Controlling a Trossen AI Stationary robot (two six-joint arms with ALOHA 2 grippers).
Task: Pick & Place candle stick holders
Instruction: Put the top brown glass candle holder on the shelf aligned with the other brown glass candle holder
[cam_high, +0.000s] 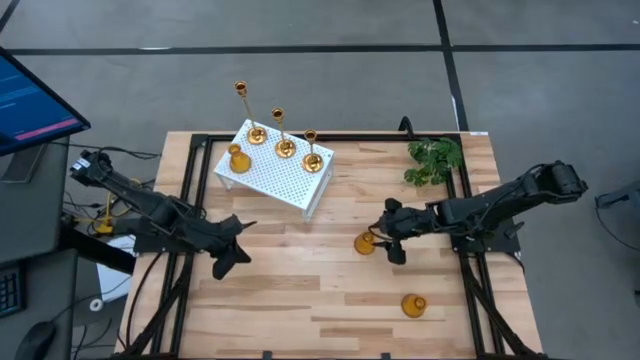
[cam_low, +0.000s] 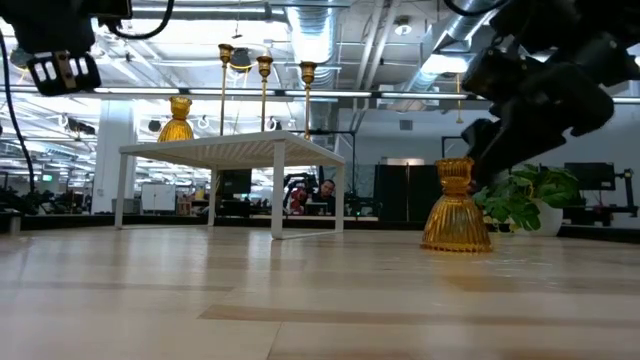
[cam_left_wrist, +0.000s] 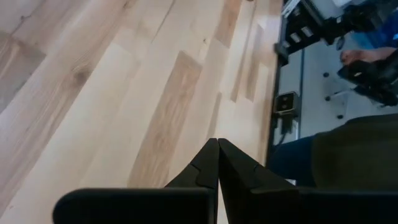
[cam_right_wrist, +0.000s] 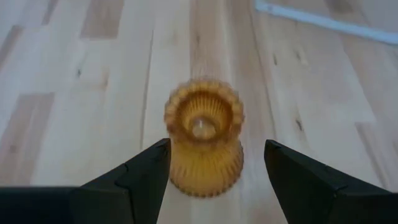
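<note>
Bell holder (cam_right_wrist: 204, 138) base hidden betw. open right hand (cam_right_wrist: 214, 163) fingers.

left hand (cam_high: 243, 228): fingers pressed together | right hand (cam_high: 378, 232): fingers spread wide

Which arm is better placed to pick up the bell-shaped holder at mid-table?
Right. The right gripper has its jaws open either side of the bell-shaped holder. The left gripper is shut, well apart from it.

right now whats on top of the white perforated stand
On the white stand: three tall gold holders and one short bell-shaped holder. The space beneath it appears empty in the low view.
</note>
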